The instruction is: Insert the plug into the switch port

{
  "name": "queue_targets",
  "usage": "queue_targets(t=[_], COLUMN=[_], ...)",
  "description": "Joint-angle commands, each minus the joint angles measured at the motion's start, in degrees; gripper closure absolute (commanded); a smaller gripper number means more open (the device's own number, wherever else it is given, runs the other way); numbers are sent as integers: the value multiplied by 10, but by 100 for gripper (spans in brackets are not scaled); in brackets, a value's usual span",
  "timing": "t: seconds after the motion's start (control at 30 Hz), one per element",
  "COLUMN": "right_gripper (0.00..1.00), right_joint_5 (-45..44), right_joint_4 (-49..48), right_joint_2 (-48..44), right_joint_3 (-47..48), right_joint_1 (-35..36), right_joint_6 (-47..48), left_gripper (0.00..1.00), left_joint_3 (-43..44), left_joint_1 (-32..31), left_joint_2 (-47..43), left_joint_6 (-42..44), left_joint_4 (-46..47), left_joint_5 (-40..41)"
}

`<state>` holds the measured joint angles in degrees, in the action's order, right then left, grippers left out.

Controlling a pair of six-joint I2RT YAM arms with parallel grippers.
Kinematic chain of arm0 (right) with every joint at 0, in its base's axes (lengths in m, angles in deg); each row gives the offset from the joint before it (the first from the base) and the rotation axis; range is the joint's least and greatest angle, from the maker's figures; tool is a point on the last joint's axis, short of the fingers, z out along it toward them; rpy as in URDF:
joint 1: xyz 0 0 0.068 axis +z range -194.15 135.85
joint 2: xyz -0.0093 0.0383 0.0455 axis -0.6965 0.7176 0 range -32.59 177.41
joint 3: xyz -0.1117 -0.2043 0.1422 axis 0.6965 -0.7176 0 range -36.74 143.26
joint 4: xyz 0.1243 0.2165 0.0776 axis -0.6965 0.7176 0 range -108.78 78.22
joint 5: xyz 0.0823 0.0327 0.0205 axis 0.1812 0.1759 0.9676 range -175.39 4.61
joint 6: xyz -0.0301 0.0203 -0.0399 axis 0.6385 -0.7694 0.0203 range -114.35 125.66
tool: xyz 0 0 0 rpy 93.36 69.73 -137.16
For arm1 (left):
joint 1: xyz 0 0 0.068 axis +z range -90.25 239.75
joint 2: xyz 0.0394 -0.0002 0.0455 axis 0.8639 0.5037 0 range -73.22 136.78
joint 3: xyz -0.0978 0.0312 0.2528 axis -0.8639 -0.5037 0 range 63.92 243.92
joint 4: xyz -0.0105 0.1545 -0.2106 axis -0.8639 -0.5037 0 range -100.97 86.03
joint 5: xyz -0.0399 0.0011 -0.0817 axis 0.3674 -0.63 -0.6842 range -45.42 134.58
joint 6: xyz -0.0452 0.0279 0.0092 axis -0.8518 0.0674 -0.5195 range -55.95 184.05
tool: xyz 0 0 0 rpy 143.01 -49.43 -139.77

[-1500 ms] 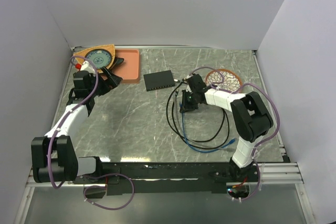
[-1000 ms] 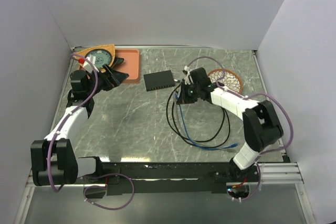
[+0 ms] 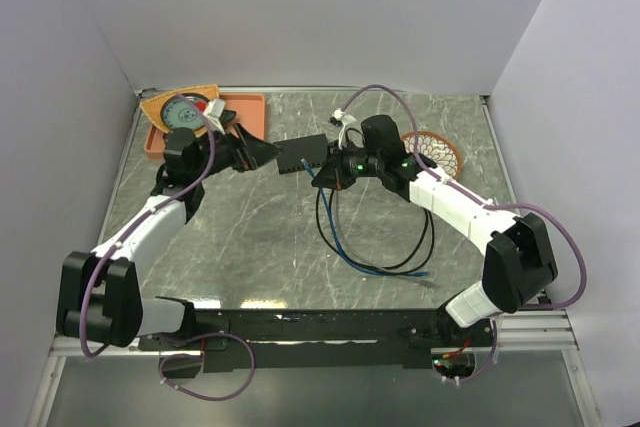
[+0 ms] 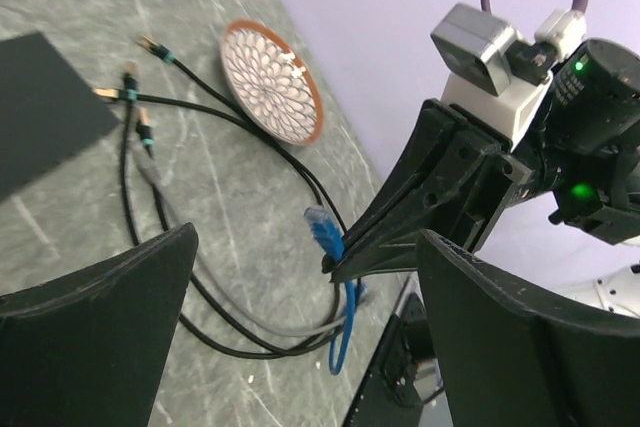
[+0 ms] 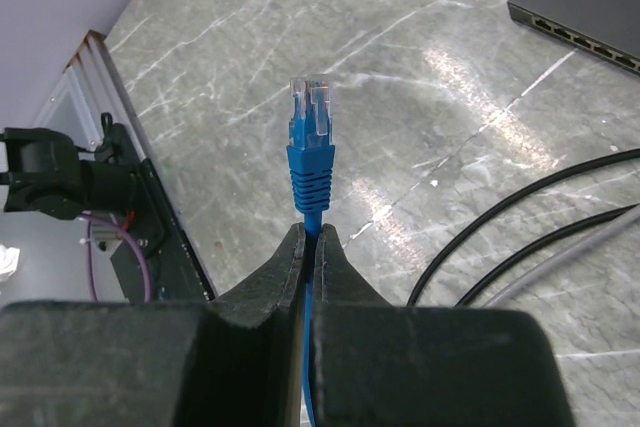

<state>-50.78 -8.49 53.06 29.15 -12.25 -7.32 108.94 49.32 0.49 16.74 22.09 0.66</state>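
A grey table (image 3: 250, 237) is closed in by white walls at the back and on both sides. A wide bare patch is left in the near middle, between the two arms. An orange tray (image 3: 245, 112) is tucked in the far left corner, and black cables (image 3: 400, 257) are looped on the right half. A flat black box (image 3: 305, 150) is laid near the far middle. The left arm is stretched toward the box's left end, and the left gripper (image 3: 262, 154) is spread wide with nothing in it. The right arm is reached leftward over the cables. The right gripper (image 5: 310, 235) is squeezed tight on the blue cable (image 4: 347, 322) just behind the plug (image 5: 310, 127). The plug is held up off the table just in front of the box, its long side in line with the fingers and its clear tip pointed away from them. The switch ports (image 5: 585, 35) are lined along the box's near long edge, off to the plug's side and not touched.
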Motion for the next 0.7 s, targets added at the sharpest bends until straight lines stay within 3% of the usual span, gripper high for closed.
queue_targets(t=[0.0, 0.5, 0.67], right_gripper=[100, 100, 100], right_joint_5=[19, 57, 100], right_joint_4=[-23, -39, -63], right_joint_2=[-37, -43, -40], right_joint_3=[24, 27, 23], right_joint_1=[3, 2, 0], right_joint_6=[5, -9, -22], left_gripper=[1, 29, 32], left_joint_3=[42, 87, 87], left_joint_1=[-33, -82, -86], left_joint_2=[22, 96, 97], left_joint_6=[0, 18, 19], left_joint_4=[31, 10, 16], left_joint_5=[-15, -49, -62])
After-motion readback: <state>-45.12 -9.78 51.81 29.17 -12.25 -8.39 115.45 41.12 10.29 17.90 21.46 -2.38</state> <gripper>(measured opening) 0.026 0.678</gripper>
